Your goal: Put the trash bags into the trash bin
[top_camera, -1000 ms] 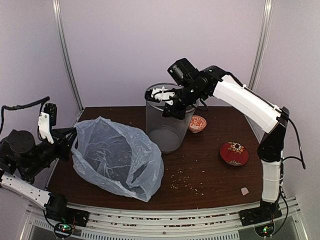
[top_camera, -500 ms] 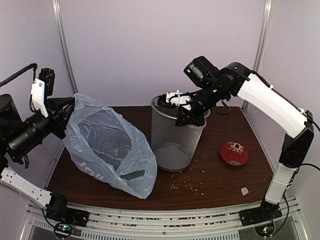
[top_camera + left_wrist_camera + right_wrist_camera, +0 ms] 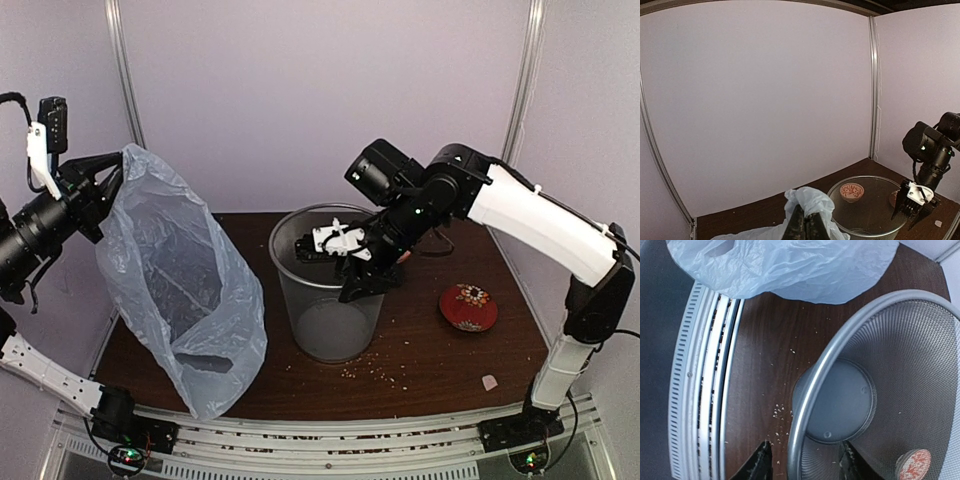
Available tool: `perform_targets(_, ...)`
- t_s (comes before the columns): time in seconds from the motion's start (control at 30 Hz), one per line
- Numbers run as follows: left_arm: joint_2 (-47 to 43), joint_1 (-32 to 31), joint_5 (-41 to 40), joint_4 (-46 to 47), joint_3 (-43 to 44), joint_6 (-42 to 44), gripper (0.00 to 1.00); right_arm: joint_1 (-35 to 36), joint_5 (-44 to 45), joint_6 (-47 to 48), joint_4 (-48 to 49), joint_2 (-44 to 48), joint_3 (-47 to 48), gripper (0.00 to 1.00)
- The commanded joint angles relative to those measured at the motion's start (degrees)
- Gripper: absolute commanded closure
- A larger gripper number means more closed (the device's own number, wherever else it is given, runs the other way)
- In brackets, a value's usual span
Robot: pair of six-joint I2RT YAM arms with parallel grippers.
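The thin, crinkled, glossy pale blue trash bag point(image 3: 170, 280) hangs at the left. Its gathered top is pinched in the left claw point(image 3: 806, 226), and its rounded bottom sags to the dark wooden counter point(image 3: 450, 360). Just to its right stands the round, tapering grey wire-mesh trash bin point(image 3: 325, 310). The right claw point(image 3: 805, 462) is spread, fingers astride the bin's smooth metal rim.

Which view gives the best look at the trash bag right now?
Top external: the whole trash bag hangs from the left gripper, beside the trash bin. Left wrist shows only its bunched top in the shut jaws; right wrist, only its lower end.
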State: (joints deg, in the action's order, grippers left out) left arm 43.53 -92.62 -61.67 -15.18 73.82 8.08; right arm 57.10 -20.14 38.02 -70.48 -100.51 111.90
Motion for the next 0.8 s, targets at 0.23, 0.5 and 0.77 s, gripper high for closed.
perform_targets(0.23, 9.4, 0.2, 10.2, 13.2, 13.1, 14.9, 1.00, 0.1, -8.2, -1.7, 3.7, 7.4, 7.5, 0.37)
perform_targets(0.5, 22.4, 0.2, 18.2, 16.0, 29.1, 23.1, 1.00, 0.0, -6.9, -7.3, 14.4, 11.9, -1.3, 0.42)
perform_targets(0.77, 33.0, 0.2, 26.6, 25.2, 42.5, 32.9, 1.00, -2.3, -8.0, -9.5, 19.0, 16.3, -6.2, 0.27)
